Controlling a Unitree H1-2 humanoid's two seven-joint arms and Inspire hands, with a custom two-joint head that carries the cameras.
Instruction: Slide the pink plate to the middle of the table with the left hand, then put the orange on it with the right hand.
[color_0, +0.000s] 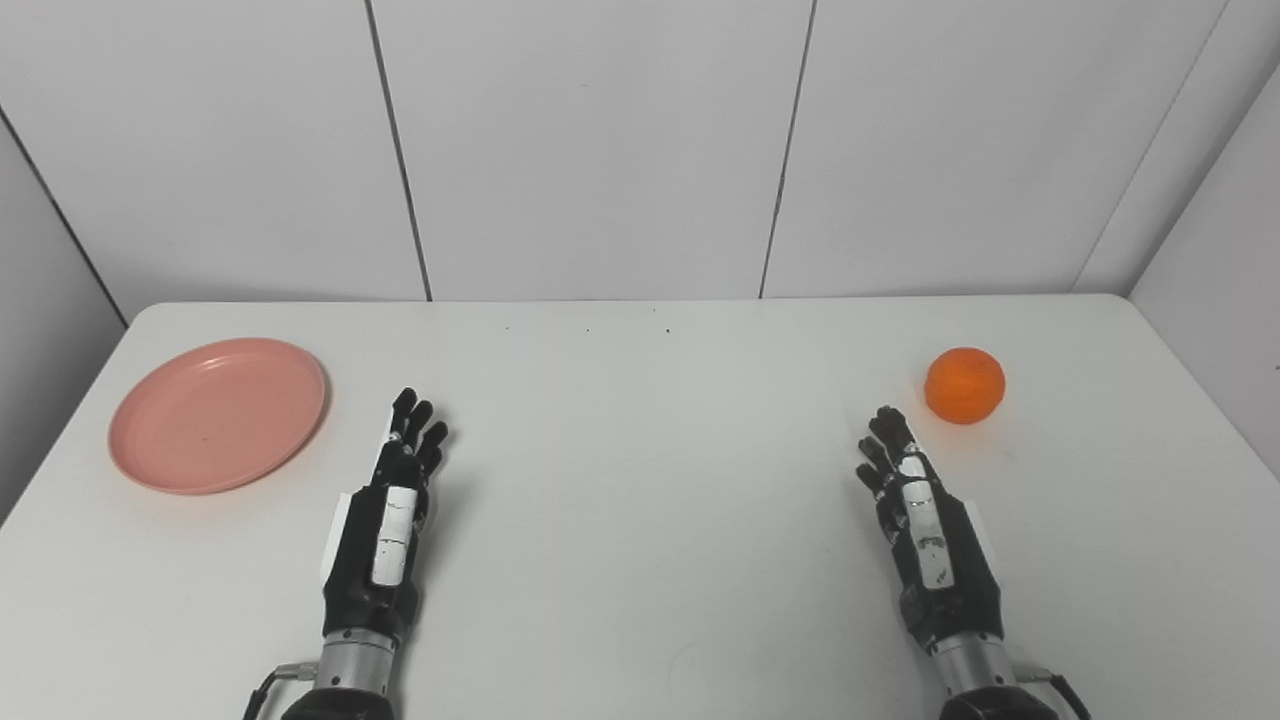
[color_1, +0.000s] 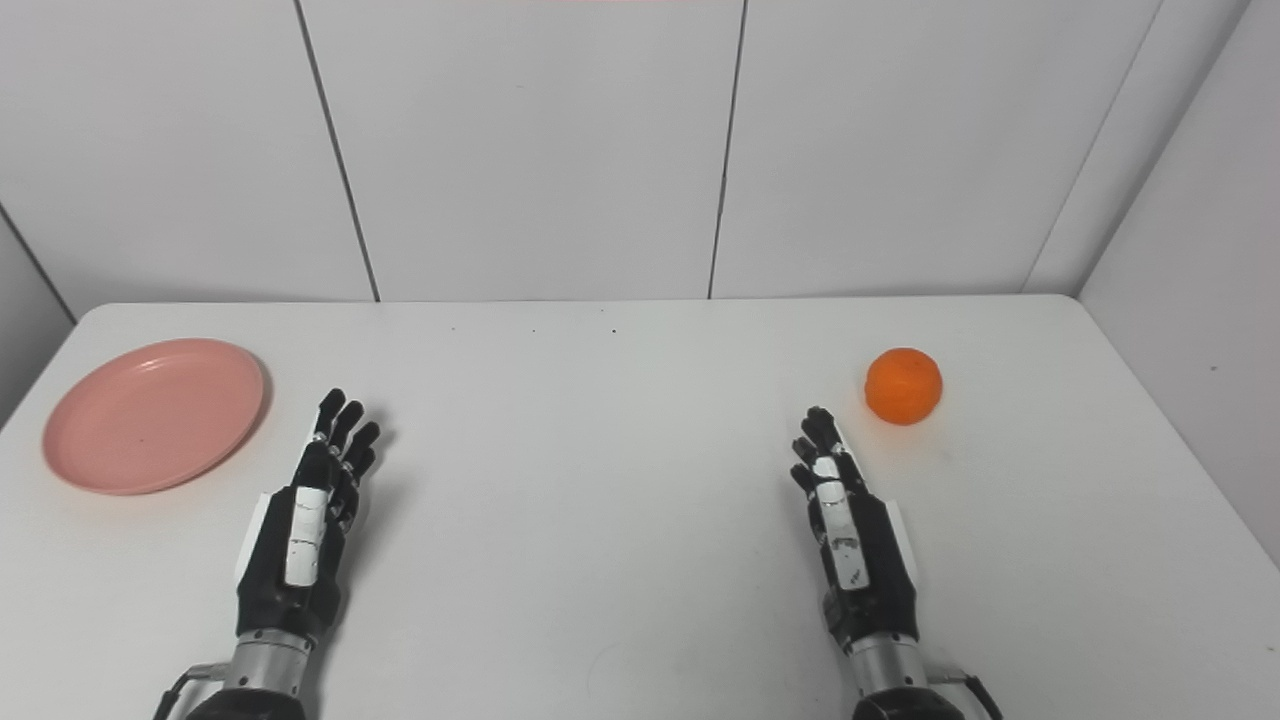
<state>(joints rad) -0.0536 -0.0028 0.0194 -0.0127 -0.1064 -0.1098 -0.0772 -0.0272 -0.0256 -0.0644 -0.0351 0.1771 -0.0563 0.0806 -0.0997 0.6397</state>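
at left, pink plate (color_0: 217, 415) holds nothing

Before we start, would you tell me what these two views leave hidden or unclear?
- Palm sides of the left hand and right hand: both views show only their backs.
- Forearms: cut off by the bottom edge.
- Underside of the pink plate and the orange: hidden by the things themselves.
- Table near edge: out of frame.

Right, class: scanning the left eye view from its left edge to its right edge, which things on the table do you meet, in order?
pink plate → left hand → right hand → orange
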